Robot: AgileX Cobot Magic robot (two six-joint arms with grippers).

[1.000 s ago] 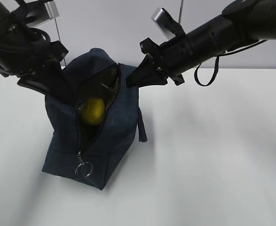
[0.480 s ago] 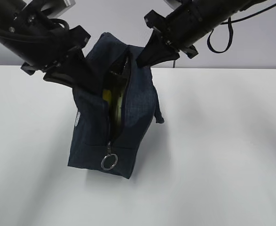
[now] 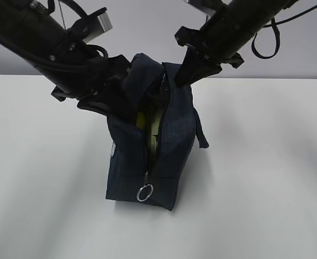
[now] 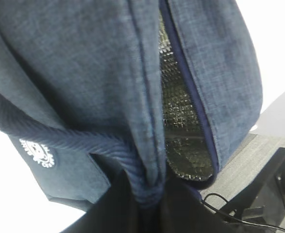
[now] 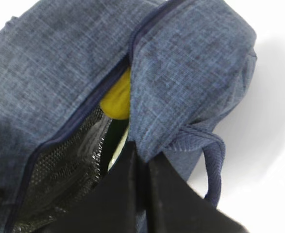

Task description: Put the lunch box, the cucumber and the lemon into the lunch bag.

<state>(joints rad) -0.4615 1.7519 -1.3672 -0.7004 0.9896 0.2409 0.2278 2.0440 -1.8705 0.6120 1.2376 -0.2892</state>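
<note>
Navy fabric lunch bag stands near the middle of the white desk, base on the surface, top pulled up between the two arms. Zipper is open down the front; ring pull hangs low, near the bag's bottom edge.

Left arm's jaws are closed on the bag's left top edge, with a fold of cloth and the ribbed handle strap pinched between them. Right arm's jaws are closed on the right lip of the opening, next to the other handle loop.

Contents: lemon is inside the bag, yellow showing in the gap between the two lips, seen from the right wrist and as a yellow sliver in the exterior view. Something pale sits below it in the slot, probably the lunch box, can't confirm. Cucumber not identifiable; nothing is lying loose on the desk, so I'd judge all three are in.

Silver quilted lining visible through the opening on both wrist views. Small white logo on the left side panel.

Judgement: loading looks done, step in hand is settling or presenting the bag. To do it well: keep both grips level so the bag doesn't tip toward the open zipper, lower until the base sits flat, release one side at a time. Risk: uneven pull tilts the bag and the lemon rolls out of the slot.
</note>
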